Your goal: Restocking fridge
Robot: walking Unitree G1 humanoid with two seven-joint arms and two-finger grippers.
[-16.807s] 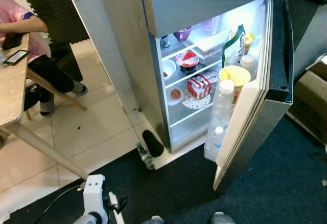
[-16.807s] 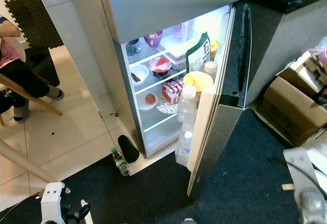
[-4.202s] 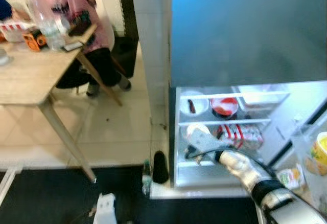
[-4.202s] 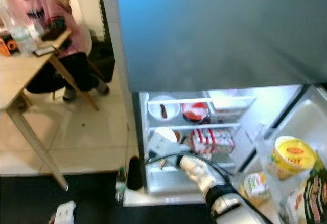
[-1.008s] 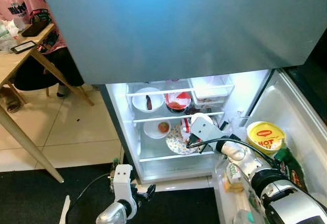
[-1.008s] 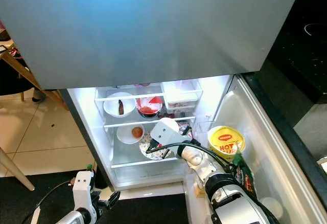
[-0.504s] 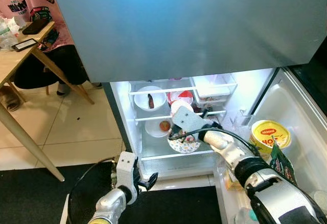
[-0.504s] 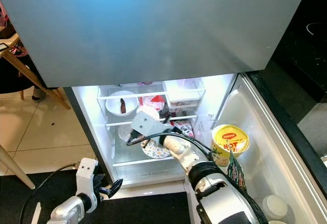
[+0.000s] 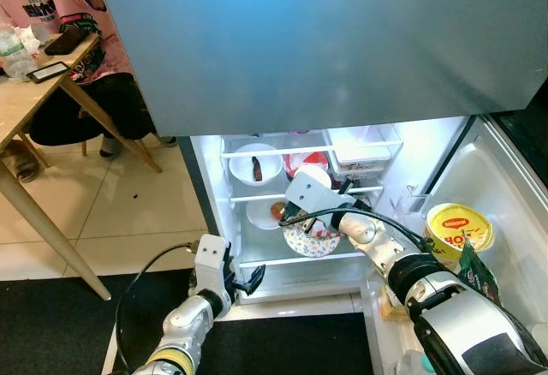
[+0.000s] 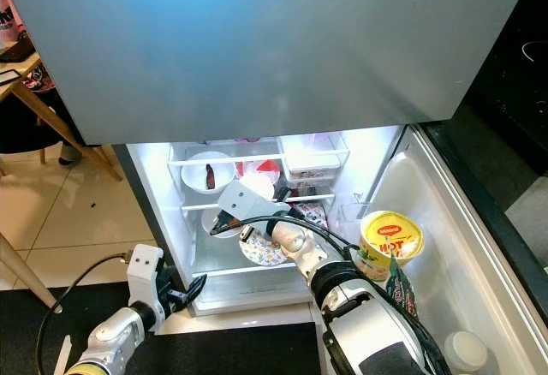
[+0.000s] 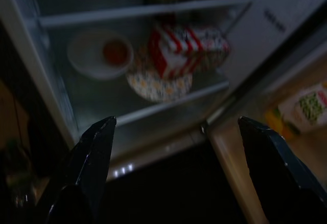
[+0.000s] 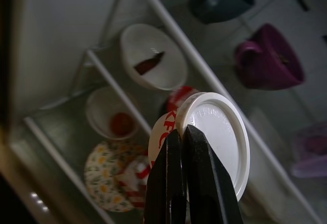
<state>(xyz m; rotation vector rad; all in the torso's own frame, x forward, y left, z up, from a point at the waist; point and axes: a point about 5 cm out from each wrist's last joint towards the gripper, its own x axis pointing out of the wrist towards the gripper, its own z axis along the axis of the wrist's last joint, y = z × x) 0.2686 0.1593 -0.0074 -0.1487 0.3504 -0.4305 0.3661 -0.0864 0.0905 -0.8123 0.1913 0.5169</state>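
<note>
A: What's over on the far left?

B: A wooden desk (image 9: 26, 127) with a phone (image 9: 47, 71) on it, and a seated person (image 9: 64, 58) in a pink top behind it.

A: And the left claw?

B: The left claw (image 9: 250, 281) hangs low, just in front of the open fridge (image 9: 360, 41) near its bottom edge. In the left wrist view its two black fingers (image 11: 94, 157) stand wide apart with nothing between them.

A: What sits inside the fridge?

B: On the upper shelf, a white bowl (image 9: 254, 163) holding something dark. Below it, a smaller white bowl (image 11: 99, 54) with an orange item, then a patterned plate (image 11: 158, 83) to its right with a red-and-white striped carton (image 11: 184, 47) on it. A clear lidded box (image 9: 364, 148) sits on the upper shelf to the right.

A: Where's the right claw?

B: The right claw (image 12: 186, 132) reaches into the fridge, above the patterned plate. Its fingers are pinched tight on the rim of a KFC cup (image 12: 209, 137) with a white lid, which it holds in the air in front of the shelves.

A: And the door?

B: The door shelf on the right carries a yellow noodle cup (image 9: 458, 229) and a green packet (image 9: 479, 276) just beside it.
</note>
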